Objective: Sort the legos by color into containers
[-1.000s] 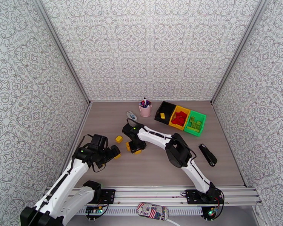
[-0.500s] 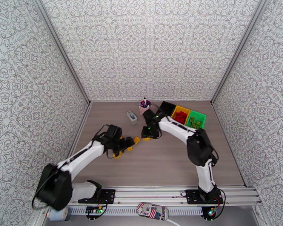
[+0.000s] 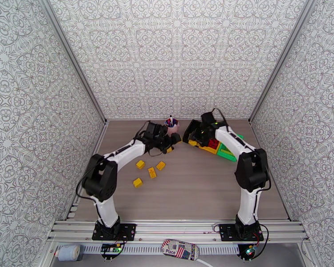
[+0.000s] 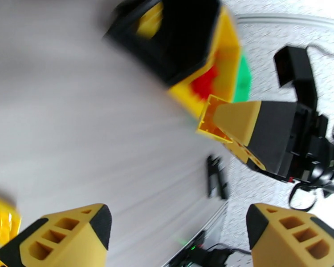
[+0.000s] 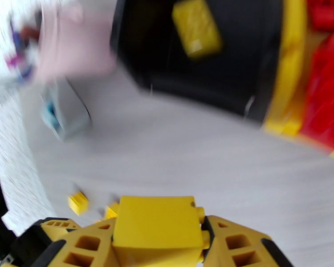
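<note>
Walls: grey-white floral pattern on three sides.
Table: pale wood grain, centre frame.
Containers: upper right of table.
Loose legos: four yellow, centre-left.
Left gripper: fingers apart, empty.
Right gripper: clamped on yellow lego.

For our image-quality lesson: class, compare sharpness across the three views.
Top external: sharp, evenly lit. Left wrist: table and black bin streaked by blur, left pincer crisp. Right wrist: pink cup blurred, gripped yellow brick sharp.
</note>
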{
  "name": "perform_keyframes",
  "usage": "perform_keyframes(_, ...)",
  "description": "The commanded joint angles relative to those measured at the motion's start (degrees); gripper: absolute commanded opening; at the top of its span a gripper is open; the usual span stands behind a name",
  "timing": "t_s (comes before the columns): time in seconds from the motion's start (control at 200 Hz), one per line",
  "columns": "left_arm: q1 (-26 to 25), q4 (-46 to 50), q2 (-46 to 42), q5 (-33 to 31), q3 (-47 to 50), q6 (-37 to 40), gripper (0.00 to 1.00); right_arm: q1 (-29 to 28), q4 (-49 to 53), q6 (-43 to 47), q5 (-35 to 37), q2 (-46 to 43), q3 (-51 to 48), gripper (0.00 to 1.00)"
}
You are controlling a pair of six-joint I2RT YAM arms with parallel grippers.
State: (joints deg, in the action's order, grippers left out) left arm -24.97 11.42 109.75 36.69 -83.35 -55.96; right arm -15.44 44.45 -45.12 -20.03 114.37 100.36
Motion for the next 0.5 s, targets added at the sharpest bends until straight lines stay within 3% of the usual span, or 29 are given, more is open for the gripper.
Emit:
perform_keyframes(0.0,0.59,-1.72,3.57,3.47,-6.37,-2.65,0.84,2.63,-5.40,-4.20,-3.85,3.41,4.18,0.34)
perform_keyframes(0.14,0.71,2.55,4.60,3.32,-9.95,-0.42,0.84,5.17,-5.70,-6.04,-4.40,8.19,11.29,0.35)
perform_keyframes(0.35,1.37,9.78,1.52,0.99,-8.91,3.86,0.84,6.31,0.49,-5.80,-5.02,18.39,27.96,0.58)
perform_keyframes(0.495,1.60,16.26,-1.63,-2.13,-7.93,8.41,0.84,6.38,3.44,-5.30,-5.19,21.51,34.32,0.67)
